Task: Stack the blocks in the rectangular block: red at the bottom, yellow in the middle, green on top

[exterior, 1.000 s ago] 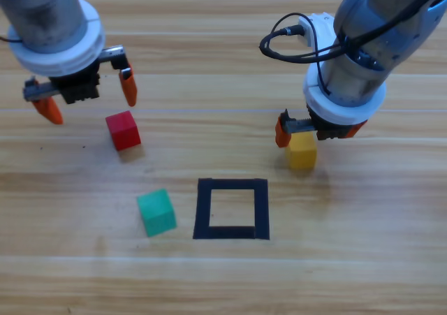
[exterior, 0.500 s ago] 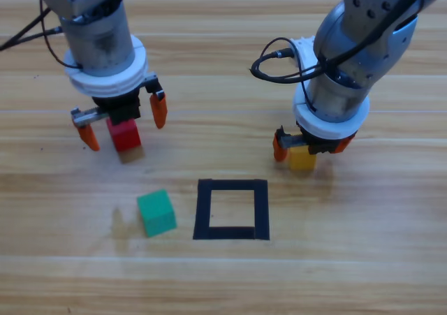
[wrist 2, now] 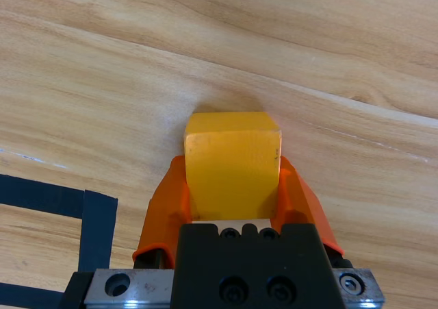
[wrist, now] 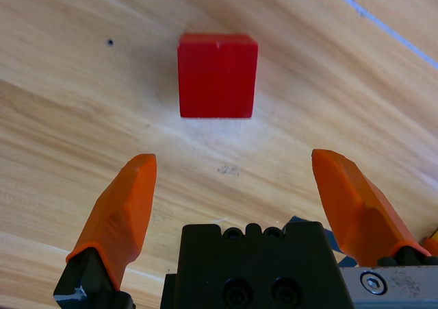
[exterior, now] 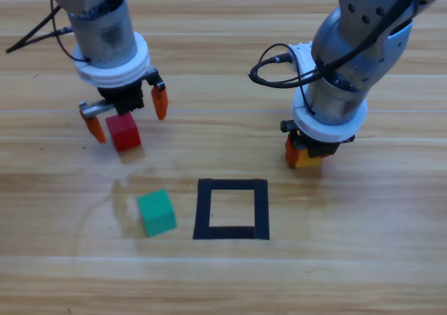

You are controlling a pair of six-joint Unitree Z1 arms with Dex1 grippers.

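Yellow now clamped in right hand, jaws snug against both side faces in the wrist view, where half a second back those jaws looked only just around it. So: grab made, ready to lift. Left hand down over red, jaws wide apart either side and not touching, lower and closer than a second ago when it hung off to the side. Red goes in first by the task, so probably need that left grab finished before yellow is any use.

Green sitting alone on the desk, just left of the tape square, which holds nothing yet. Yellow just up and right of the square, red well up and left.

Stuff-wise: three matte cubes, crisp edges, flat faces, looks like easy gripping. Square only flat black tape, corners overlapped, no wall to bump. Desk pale wood, long grain lines, faint sheen. Jaws orange, tapered to points, smooth plastic-looking.
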